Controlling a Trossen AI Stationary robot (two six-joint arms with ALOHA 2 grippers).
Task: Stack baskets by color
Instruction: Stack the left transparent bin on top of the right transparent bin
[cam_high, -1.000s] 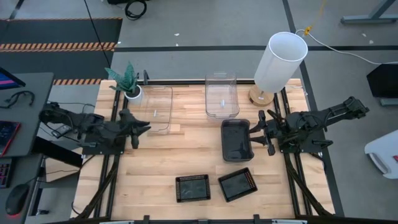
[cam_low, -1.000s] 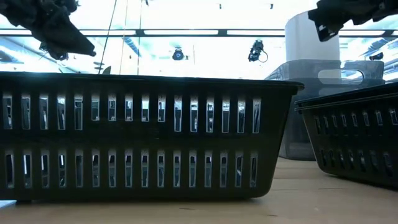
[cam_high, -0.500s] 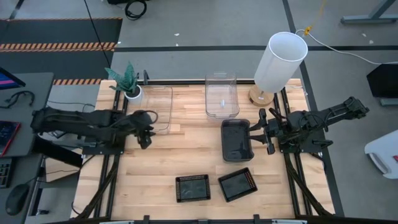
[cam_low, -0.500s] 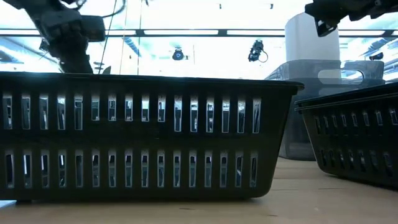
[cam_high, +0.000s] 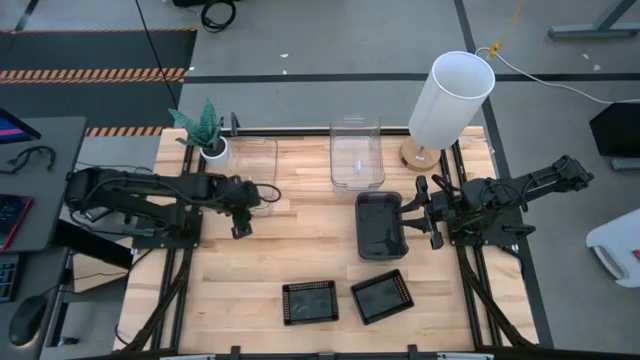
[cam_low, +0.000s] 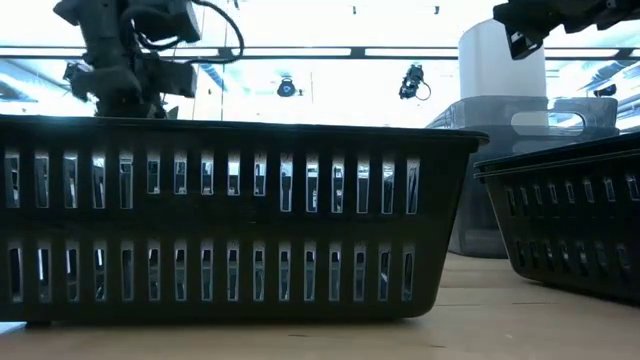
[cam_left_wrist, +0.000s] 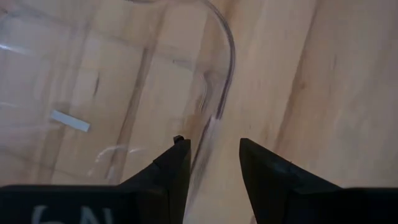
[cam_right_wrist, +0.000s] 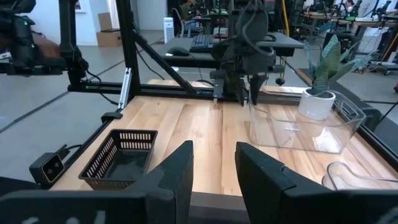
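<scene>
My left gripper (cam_high: 240, 208) points down, open, over the near end of a clear basket (cam_high: 256, 176) at the table's far left. Its fingers stand on either side of that basket's near wall (cam_left_wrist: 216, 112); I cannot tell whether they touch it. A second clear basket (cam_high: 357, 155) stands at the far middle. A dark-grey basket (cam_high: 380, 226) lies right of centre, with my right gripper (cam_high: 426, 211) open and level just to its right. Two black mesh baskets (cam_high: 310, 302) (cam_high: 382, 296) rest near the front edge.
A white cylindrical lamp (cam_high: 450, 100) stands at the far right and a small potted plant (cam_high: 206, 132) at the far left corner, beside the clear basket. Bare wood lies in the table's middle and near left (cam_high: 200, 290).
My left gripper has swung from the table's left edge toward the clear basket's near end. It has tipped from nearly level to pointing steeply down and has sunk a good way. The baskets have stayed where they were.
</scene>
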